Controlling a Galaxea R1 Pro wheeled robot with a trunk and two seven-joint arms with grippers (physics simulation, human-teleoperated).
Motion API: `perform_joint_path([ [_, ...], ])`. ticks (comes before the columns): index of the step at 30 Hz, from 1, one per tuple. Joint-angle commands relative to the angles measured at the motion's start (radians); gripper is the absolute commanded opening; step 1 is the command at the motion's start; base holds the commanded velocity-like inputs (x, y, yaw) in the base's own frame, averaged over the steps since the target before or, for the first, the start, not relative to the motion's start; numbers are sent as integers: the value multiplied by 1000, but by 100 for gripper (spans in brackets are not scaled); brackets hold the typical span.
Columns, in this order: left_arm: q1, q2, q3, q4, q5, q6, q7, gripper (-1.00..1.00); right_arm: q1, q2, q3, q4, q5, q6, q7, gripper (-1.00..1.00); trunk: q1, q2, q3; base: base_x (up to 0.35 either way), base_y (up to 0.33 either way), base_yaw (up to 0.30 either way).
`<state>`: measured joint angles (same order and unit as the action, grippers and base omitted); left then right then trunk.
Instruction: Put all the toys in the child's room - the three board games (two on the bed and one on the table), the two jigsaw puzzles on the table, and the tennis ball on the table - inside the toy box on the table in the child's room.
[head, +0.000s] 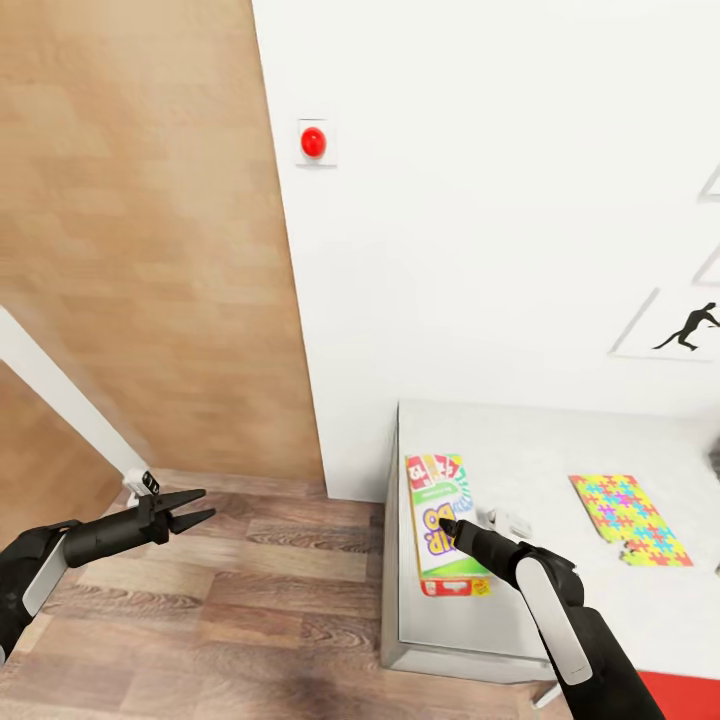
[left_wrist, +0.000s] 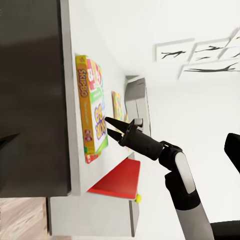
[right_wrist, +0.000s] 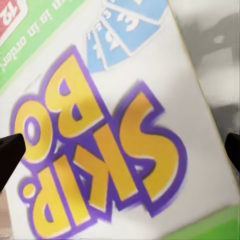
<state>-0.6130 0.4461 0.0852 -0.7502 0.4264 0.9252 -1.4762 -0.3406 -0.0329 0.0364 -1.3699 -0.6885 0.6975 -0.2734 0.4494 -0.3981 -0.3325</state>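
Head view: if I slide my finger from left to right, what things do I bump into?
left gripper → red button on the wall → Skip-Bo board game → jigsaw puzzle → picture of a black dancer-like figure.

Both arms are black with white forearm panels; the left gripper (head: 190, 508) and right gripper (head: 447, 529) have slim, pointed black fingers.

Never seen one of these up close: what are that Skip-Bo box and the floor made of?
The Skip-Bo box looks like printed card, smooth: sharp flat edges, colourful artwork, logo crisp in the right wrist view. The floor looks like brown wood planks with grain, though it is a render, so I can't be certain.
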Motion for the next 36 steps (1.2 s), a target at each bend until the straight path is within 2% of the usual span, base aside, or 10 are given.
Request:
perform_joint_path([
  [1,-1,0,-1,0,2,11,-3,100,-1,-1,2,-2,-11,1,-10,100,1,-2,-2,-2,165,0],
  [19,-1,0,-1,0,2,11,-2,100,-1,-1,2,-1,-10,1,-10,100,1,-2,-2,0,113,0],
  [36,-1,-1,-1,0,2,11,-1,100,-1,-1,2,0,-10,0,-10,100,1,-2,-2,0,38,0],
])
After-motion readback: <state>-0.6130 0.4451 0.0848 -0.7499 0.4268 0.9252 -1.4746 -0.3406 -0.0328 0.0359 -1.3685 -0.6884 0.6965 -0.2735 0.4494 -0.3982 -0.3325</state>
